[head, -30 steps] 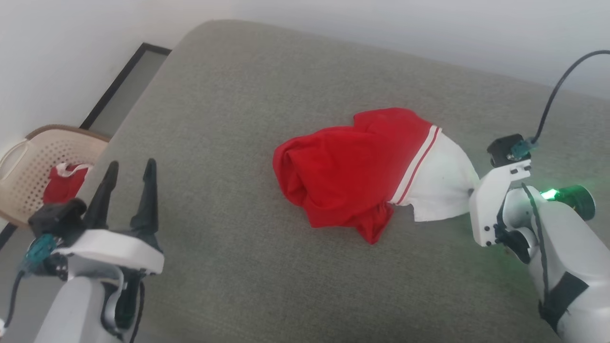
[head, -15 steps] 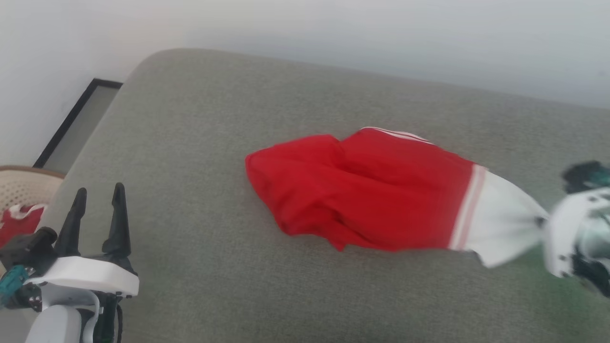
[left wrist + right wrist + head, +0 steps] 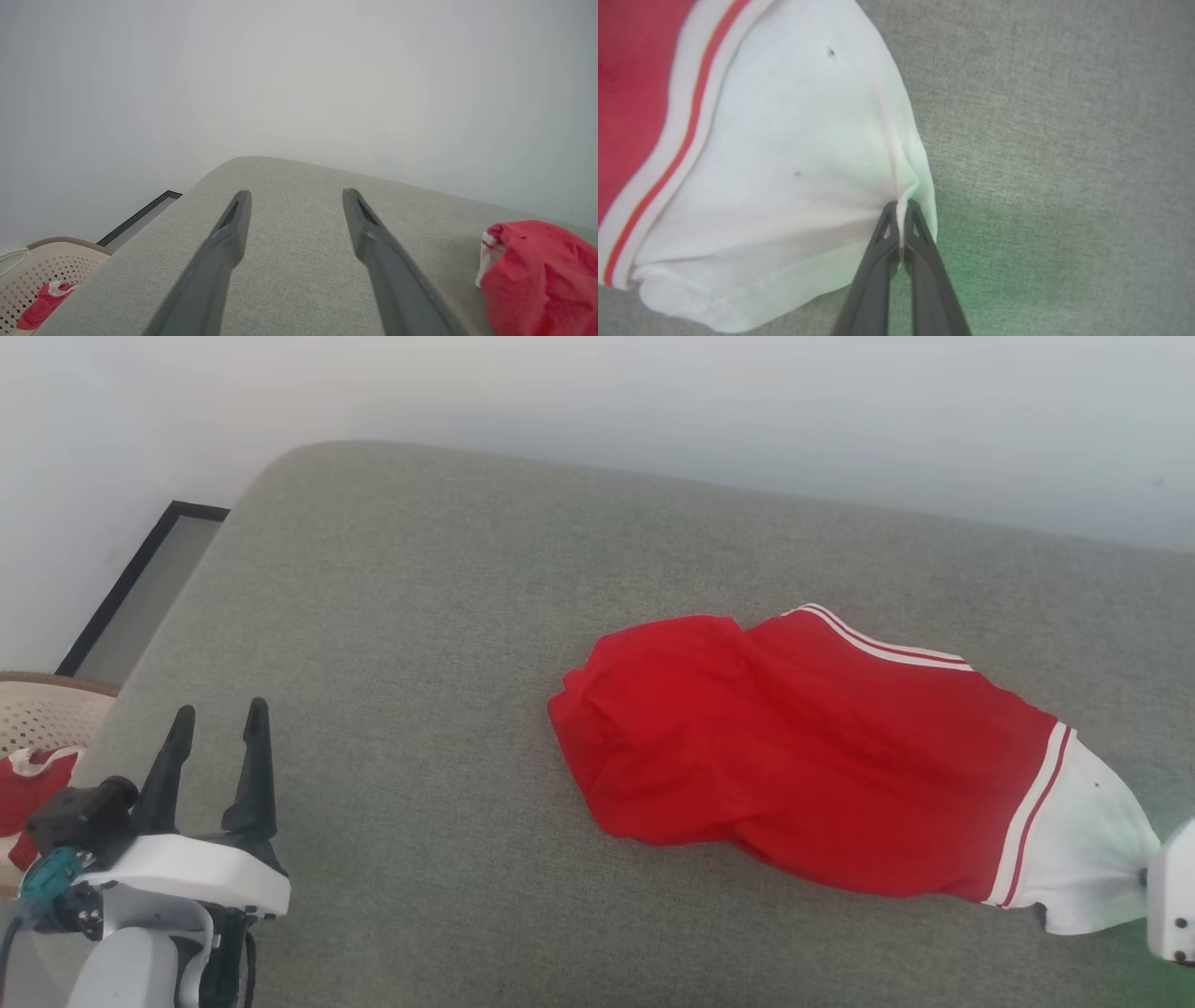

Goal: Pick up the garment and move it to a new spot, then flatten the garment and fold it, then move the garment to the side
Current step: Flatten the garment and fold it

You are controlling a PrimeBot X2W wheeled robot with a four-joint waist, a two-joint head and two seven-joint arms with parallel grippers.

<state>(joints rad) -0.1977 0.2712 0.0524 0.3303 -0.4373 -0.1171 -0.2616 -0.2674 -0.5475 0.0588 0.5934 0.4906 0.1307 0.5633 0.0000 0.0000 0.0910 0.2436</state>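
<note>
Right end effector (image 3: 901,208) pinches the garment's (image 3: 803,756) white corner; left end effector (image 3: 217,714) gapes, well apart

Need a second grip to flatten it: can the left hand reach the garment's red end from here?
Probably yes: the left hand is open, and bare grey cushion lies between it and the garment.

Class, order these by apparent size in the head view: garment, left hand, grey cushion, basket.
1. grey cushion
2. garment
3. left hand and basket, unranked: the hand is nearer the camera, the basket cropped by the edge.
</note>
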